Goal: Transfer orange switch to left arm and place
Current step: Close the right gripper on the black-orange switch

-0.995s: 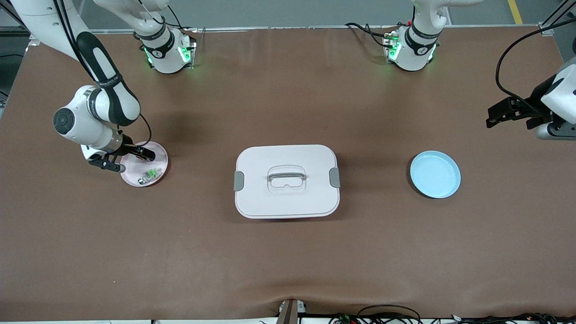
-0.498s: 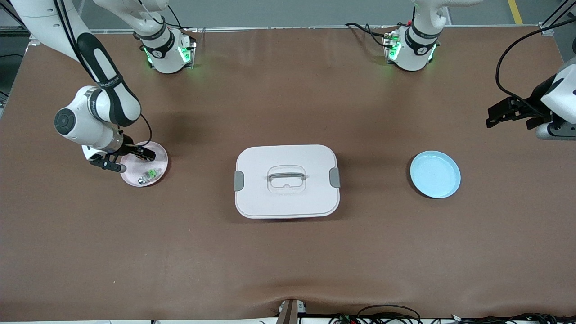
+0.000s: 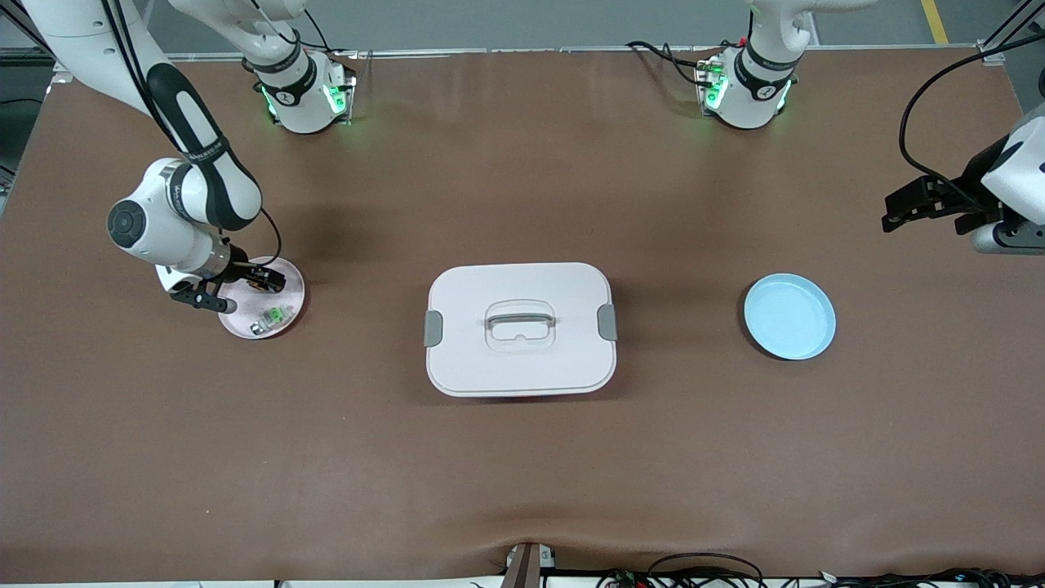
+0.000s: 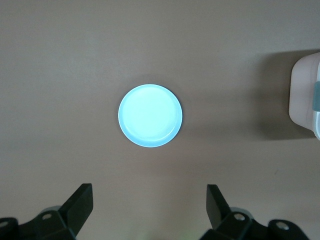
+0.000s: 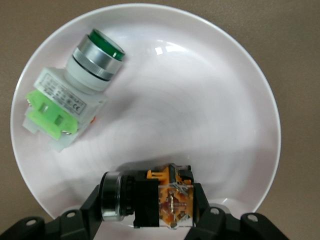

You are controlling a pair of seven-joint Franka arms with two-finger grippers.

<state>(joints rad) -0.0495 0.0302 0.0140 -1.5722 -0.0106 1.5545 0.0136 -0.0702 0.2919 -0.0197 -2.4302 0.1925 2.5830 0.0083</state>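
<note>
brown mat (image 3: 522, 457) covers my table. my right gripper (image 5: 150, 205) has clamped the orange switch (image 5: 150, 197) on the pink plate (image 3: 290, 282), at nine o'clock of the box (image 3: 520, 328); only my wrist view shows that grip. my left gripper (image 4: 150, 207) waits wide apart, empty, above the blue plate (image 4: 150, 115).

You're looking down at a white plate (image 5: 225, 100) on the brown table (image 5: 300, 40). Your right pincer (image 5: 147, 200) is closed on the orange switch (image 5: 150, 197), fingers (image 5: 90, 207) pressing both sides of its black and orange body. A green-and-silver switch (image 5: 70, 102) lies on its side on the same plate, apart from it.
</note>
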